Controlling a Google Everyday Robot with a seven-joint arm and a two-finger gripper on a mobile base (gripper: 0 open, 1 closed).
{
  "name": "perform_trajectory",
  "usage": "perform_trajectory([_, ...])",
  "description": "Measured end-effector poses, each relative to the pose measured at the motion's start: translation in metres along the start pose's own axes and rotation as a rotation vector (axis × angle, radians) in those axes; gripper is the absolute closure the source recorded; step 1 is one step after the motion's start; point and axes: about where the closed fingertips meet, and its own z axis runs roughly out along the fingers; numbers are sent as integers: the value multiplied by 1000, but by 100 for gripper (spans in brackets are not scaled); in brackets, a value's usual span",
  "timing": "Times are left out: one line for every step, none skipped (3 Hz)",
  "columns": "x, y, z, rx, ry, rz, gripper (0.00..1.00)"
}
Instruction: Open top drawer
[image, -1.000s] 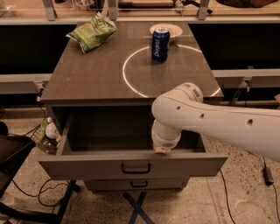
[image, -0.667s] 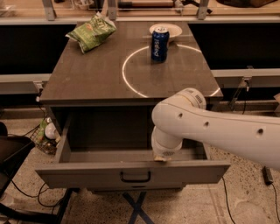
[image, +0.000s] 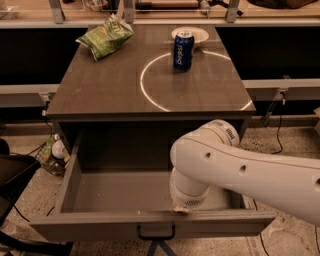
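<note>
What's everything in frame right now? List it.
top drawer: 1, grey, pulled out below the cabinet top
handle: 1, dark, middle of the drawer front
cabinet top: 1, grey-brown, above the drawer
ring: 1, white, marked on the cabinet top
chip bag: 1, green, back left of the cabinet top
can: 1, blue, upright at the ring's far edge
plate: 1, white, just behind the can
arm: 1, white, reaching in from the right over the drawer
pincer: 1, pale tip showing under the wrist, at the drawer front's top edge just right of the handle
</note>
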Motion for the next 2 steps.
perform_trajectory([-17, 20, 8, -69, -27, -47, 100])
perform_trajectory([-18, 22, 7, -71, -28, -49, 85])
